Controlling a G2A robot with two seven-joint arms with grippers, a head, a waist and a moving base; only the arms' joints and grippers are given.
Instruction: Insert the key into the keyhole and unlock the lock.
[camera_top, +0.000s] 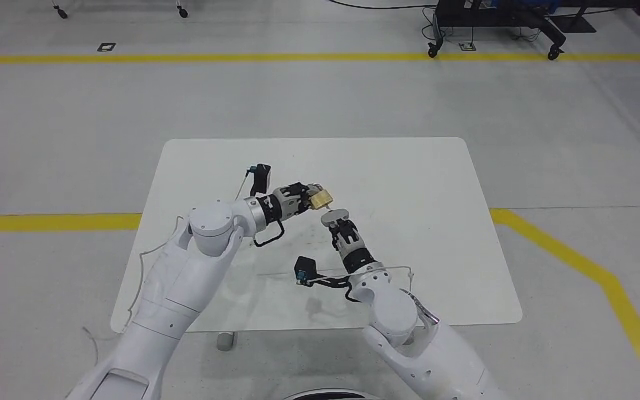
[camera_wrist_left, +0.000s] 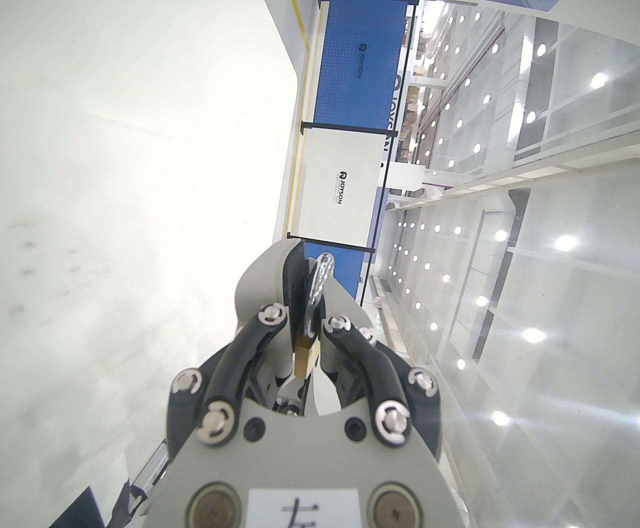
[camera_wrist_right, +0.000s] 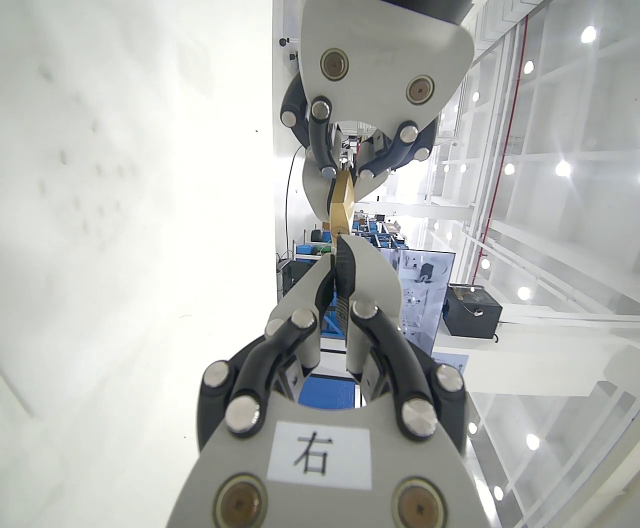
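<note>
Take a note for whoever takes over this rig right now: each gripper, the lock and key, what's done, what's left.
Left gripper: shut on the brass padlock, held in the air over the table.
Right gripper: shut, tips right at the padlock's end face. The key is hidden, so I cannot tell if it is held.
Done: padlock in hand, grippers lined up.
Left: confirm the key enters the keyhole, then turn to unlock.

You have bright, even overhead light; in both wrist views the table (camera_wrist_left: 125, 150) washes out to white glare, ceiling lamps (camera_wrist_right: 563, 168) flare into stars, and straight lines bow near the edges
</note>
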